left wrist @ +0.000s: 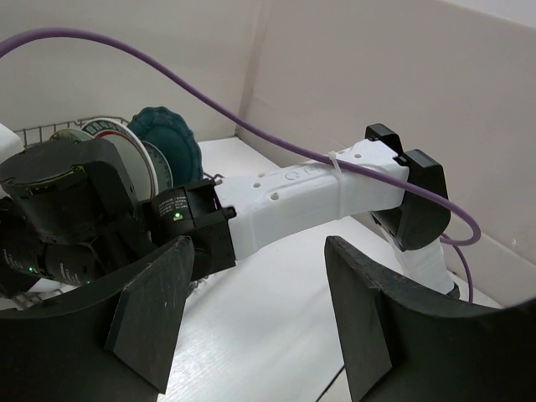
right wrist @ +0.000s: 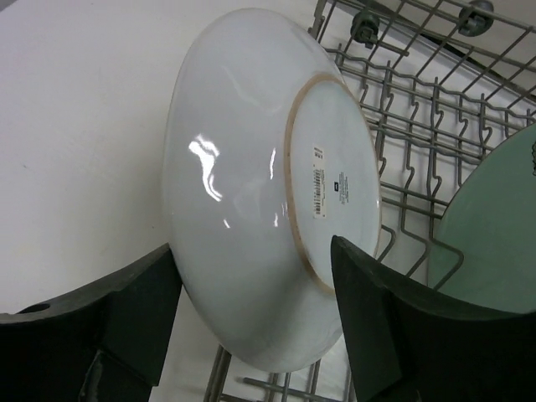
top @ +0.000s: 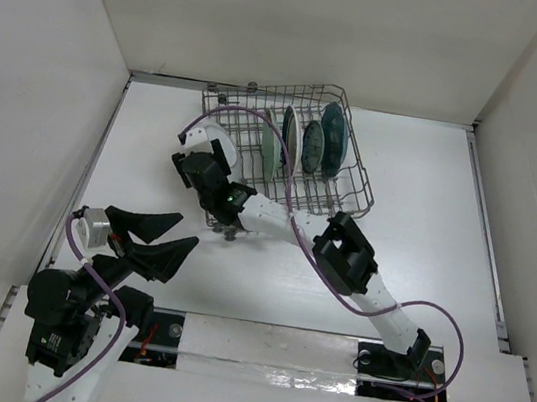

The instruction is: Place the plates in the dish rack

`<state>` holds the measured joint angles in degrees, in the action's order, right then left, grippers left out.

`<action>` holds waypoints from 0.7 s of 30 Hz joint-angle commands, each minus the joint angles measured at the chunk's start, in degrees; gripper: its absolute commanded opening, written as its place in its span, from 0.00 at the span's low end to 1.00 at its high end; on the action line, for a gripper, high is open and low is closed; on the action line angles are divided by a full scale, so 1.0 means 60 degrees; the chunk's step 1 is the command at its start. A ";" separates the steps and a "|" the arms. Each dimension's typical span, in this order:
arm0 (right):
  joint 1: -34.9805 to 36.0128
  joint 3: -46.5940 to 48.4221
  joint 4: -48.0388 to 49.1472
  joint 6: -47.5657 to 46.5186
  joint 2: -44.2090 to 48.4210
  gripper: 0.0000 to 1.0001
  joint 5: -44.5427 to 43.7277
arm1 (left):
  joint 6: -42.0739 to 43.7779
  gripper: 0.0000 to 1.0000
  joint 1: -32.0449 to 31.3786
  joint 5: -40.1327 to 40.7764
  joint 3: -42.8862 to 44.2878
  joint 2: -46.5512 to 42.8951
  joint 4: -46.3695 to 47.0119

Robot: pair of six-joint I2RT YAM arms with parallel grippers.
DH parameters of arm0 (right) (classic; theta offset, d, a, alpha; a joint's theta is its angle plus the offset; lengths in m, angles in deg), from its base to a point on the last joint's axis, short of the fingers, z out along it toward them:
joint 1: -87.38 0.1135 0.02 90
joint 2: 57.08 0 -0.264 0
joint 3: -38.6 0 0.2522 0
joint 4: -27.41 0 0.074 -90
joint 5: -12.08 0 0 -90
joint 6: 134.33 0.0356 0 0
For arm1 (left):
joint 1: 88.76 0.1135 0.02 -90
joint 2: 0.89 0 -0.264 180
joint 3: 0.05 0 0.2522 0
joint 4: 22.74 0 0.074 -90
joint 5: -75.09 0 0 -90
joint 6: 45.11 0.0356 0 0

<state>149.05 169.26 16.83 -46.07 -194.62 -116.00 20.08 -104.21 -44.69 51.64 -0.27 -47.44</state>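
Note:
The grey wire dish rack (top: 351,188) stands at the back middle of the table. Four plates stand upright in it: pale mint green (top: 269,153), white with a teal-red rim band (top: 293,139), small teal patterned (top: 313,147) and dark teal scalloped (top: 334,136). A fifth plate (right wrist: 251,184) leans at the rack's left end (top: 219,143), showing only its white labelled underside. My right gripper (right wrist: 255,276) is open, its jaws wide on either side of this plate's lower edge (top: 206,161). My left gripper (top: 178,233) is open and empty, near the front left (left wrist: 260,310).
White walls enclose the table on the left, back and right. My right arm (top: 342,252) stretches diagonally from its base at front right to the rack, and crosses the left wrist view (left wrist: 318,188). Purple cables loop over both arms.

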 commanded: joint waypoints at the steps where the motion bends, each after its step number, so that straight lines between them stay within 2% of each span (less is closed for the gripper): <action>1: -0.0171 0.0133 0.0334 0.0845 0.0334 0.70 -0.0903 | 0.0035 0.60 -0.0078 -0.0090 -0.0023 -0.0177 0.0432; 2: -0.0272 -0.0058 0.0436 0.0991 0.0625 0.64 -0.0874 | 0.0035 0.60 -0.0078 -0.0090 -0.0023 -0.0177 0.0432; 9: -0.0741 -0.2137 0.0978 0.2966 0.2177 0.46 0.0063 | 0.0020 0.60 -0.0078 -0.0090 -0.0023 0.0159 0.0388; 13: -0.0932 -0.3571 0.1578 0.3715 0.3041 0.42 0.0371 | 0.0020 0.60 -0.0078 -0.0090 -0.0023 0.0306 0.0329; 16: -0.1034 -0.4086 0.1682 0.4155 0.3628 0.39 0.0429 | 0.0006 0.60 -0.0078 -0.0090 -0.0038 0.0350 0.0373; 21: -0.1620 -0.5025 0.1960 0.5515 0.4231 0.32 0.1351 | 0.0020 0.60 -0.0078 -0.0090 -0.0023 0.0511 0.0402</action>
<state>140.96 141.11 24.92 -20.65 -172.00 -109.99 20.03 -104.21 -44.69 51.64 1.46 -47.49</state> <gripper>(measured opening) 0.336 0.607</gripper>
